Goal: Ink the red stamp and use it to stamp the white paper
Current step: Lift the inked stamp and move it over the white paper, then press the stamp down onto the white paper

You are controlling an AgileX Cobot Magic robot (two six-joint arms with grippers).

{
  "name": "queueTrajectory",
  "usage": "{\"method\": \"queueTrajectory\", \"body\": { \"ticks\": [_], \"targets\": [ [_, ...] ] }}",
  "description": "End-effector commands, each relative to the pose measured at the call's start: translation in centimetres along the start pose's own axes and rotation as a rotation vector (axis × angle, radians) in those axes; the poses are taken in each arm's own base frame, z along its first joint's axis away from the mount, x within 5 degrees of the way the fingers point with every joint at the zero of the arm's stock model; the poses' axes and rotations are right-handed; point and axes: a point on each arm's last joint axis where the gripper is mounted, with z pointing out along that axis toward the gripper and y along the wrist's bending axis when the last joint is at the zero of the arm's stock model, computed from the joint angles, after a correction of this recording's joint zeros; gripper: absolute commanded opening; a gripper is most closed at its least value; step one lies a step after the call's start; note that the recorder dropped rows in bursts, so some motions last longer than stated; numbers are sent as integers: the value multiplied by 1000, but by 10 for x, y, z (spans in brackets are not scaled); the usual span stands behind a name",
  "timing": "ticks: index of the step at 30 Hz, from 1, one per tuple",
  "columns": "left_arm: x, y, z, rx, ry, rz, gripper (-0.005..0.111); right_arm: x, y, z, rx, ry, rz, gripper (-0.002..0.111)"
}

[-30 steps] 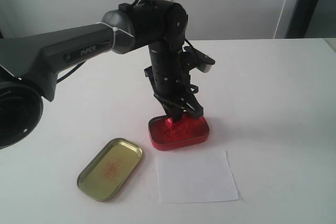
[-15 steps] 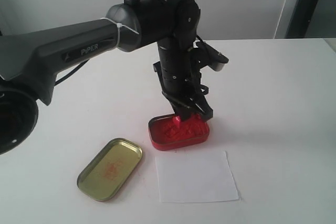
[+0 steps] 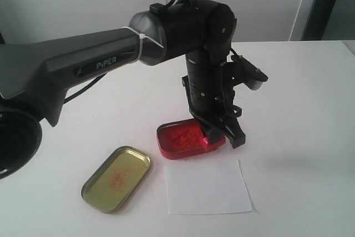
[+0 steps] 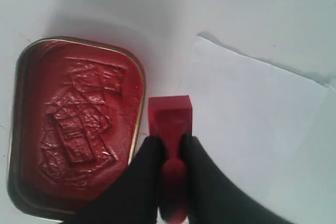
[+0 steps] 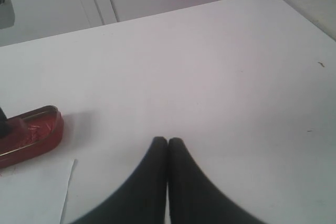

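Note:
My left gripper (image 4: 171, 142) is shut on the handle of the red stamp (image 4: 169, 116), whose square base hangs over the bare table between the red ink tin (image 4: 76, 124) and the white paper (image 4: 257, 124). In the exterior view the same gripper (image 3: 221, 135) stands at the right end of the ink tin (image 3: 186, 139), just above the far edge of the white paper (image 3: 206, 187); the stamp is mostly hidden by the fingers there. My right gripper (image 5: 168, 141) is shut on nothing, low over bare table right of the tin (image 5: 29, 132).
The gold tin lid (image 3: 116, 178) lies open side up at the front left, beside the paper. The left arm's grey link (image 3: 83, 67) reaches in from the left above the table. The white table's far edge (image 3: 288, 41) meets a wall and a dark post.
The left gripper has lifted the stamp off the ink pad and moved it right, from over the tin's middle to beyond its right end. Tin, lid and paper stayed put.

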Motion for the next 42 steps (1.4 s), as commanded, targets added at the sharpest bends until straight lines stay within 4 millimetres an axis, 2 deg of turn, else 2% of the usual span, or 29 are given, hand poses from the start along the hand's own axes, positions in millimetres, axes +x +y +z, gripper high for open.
{"method": "queueTrajectory", "body": {
  "ticks": [1, 10, 14, 20, 27, 34, 42],
  "targets": [
    [13, -16, -14, 48, 79, 26, 0, 0, 0, 0, 1, -17, -5, 0],
    [38, -23, -16, 71, 152, 20, 0, 0, 0, 0, 1, -17, -5, 0],
    [45, -25, -19, 65, 129, 16, 0, 0, 0, 0, 1, -17, -5, 0],
    [44, -28, -15, 89, 75, 0, 0, 0, 0, 0, 1, -17, -5, 0],
    [47, -32, 6, 111, 41, -26, 0, 0, 0, 0, 1, -17, -5, 0],
    [47, -30, 15, 89, -3, -41, 0, 0, 0, 0, 1, -17, -5, 0],
    [49, -26, 25, 48, 38, -40, 0, 0, 0, 0, 1, -17, -5, 0]
  ]
}}
